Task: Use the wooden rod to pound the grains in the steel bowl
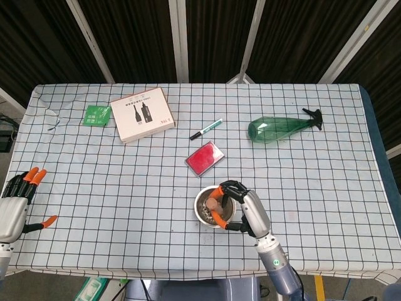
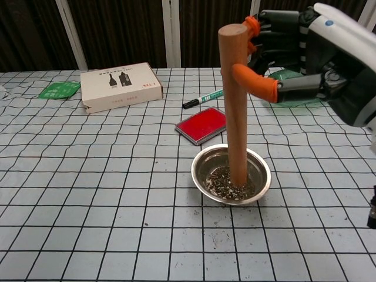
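holding wooden rod [image 2: 236, 106] upright near its top end in right hand [image 2: 305, 64], fingers wrapped around the shaft, lower tip down among the grains [image 2: 226, 182] inside steel bowl [image 2: 262, 176], near the table's front middle. likely rigid and light, smooth-sided, so prone to sliding through a loose grasp; best gripped firmly high on the shaft, kept vertical. bowl probably light, apt to skid or tip under off-centre blows. left hand [image 1: 15, 204] resting apart at the table's edge, fingers spread, holding nothing.

Table under checked cloth [image 1: 94, 182], dark slatted wall [image 1: 125, 37], pale diagonal beams [image 1: 180, 37]
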Controlling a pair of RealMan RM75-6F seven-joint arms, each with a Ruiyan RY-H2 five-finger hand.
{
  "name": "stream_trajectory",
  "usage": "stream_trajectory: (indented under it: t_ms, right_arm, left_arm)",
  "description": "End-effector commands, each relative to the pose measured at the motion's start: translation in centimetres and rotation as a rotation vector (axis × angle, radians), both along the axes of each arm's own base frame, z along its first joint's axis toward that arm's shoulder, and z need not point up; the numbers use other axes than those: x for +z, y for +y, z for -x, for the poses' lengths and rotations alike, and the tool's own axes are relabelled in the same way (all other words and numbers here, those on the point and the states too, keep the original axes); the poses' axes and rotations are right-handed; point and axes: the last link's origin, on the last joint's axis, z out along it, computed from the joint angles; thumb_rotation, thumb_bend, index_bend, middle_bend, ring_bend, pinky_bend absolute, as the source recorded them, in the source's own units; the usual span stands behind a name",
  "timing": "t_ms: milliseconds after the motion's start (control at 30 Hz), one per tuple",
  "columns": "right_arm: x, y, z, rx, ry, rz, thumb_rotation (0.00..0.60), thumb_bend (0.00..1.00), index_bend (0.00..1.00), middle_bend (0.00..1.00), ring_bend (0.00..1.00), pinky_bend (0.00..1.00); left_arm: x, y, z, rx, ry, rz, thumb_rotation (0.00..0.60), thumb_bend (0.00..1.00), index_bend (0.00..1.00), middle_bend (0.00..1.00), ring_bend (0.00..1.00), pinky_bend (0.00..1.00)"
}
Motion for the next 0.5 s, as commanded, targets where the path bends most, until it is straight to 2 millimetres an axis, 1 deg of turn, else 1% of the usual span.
stream_trajectory:
  t_ms: [33, 233, 400, 500]
  right_arm:
    - [-0.8, -0.1, -0.3, 0.003, 0.014, -0.004, 0.600, 0.58, 0.83, 0.65, 0.62, 0.30]
    - [-1.8, -1.0, 0.0, -0.026, 0.024, 0.021, 0.600, 0.58, 0.83, 0.65, 0.62, 0.30]
    - [-1.9, -1.8, 0.7, -0.058, 0.020, 0.050, 0.600, 0.58, 0.83, 0.65, 0.62, 0.30]
    - [-2.0, -1.9, 1.2, -0.075, 0.021, 0.051, 0.600, 0.58, 0.83, 0.65, 0.62, 0.30]
  left_arm:
    - [0.0, 0.0, 0.0, 0.000, -0.001, 0.001, 0.600, 0.09, 0.00, 0.00, 0.00, 0.00]
    - [0.0, 0.1, 0.0, -0.003, 0.001, 0.003, 0.600, 0.09, 0.00, 0.00, 0.00, 0.00]
    - [0.0, 0.0, 0.0, -0.003, 0.000, 0.005, 0.600, 0.09, 0.00, 0.00, 0.00, 0.00]
    - [0.0, 0.1, 0.0, -0.002, -0.001, 0.007, 0.600, 0.09, 0.00, 0.00, 0.00, 0.00]
